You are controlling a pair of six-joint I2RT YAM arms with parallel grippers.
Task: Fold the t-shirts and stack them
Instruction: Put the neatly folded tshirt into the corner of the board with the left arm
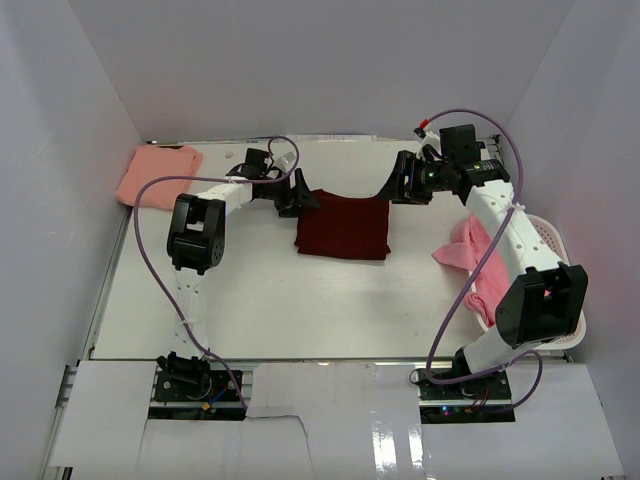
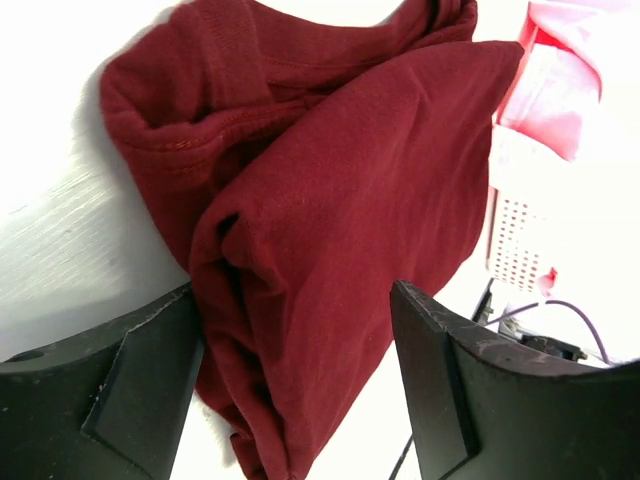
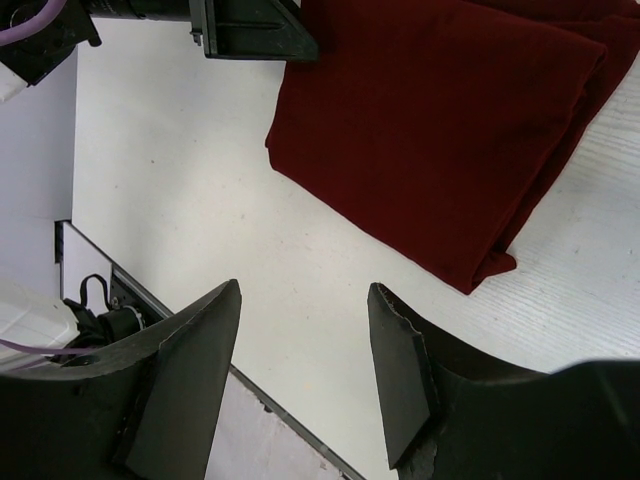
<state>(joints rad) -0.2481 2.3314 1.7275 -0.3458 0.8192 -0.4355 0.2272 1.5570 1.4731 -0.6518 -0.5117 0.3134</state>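
Observation:
A dark maroon t-shirt (image 1: pixel 342 228) lies folded in a rectangle at the table's middle. My left gripper (image 1: pixel 295 197) is at its far left corner. In the left wrist view the jaws (image 2: pixel 295 290) stand open on either side of the bunched maroon cloth (image 2: pixel 350 180). My right gripper (image 1: pixel 405 185) hovers just off the far right corner. It is open with nothing between its fingers (image 3: pixel 305 288), and the maroon t-shirt (image 3: pixel 440 120) lies beyond them. A salmon t-shirt (image 1: pixel 158 175) lies folded at the far left. Brighter pink t-shirts (image 1: pixel 470 250) spill from the basket.
A white mesh basket (image 1: pixel 555 240) stands at the right edge beside the right arm, also in the left wrist view (image 2: pixel 515 240) with pink cloth (image 2: pixel 570 70) over it. White walls enclose the table on three sides. Purple cables loop above both arms.

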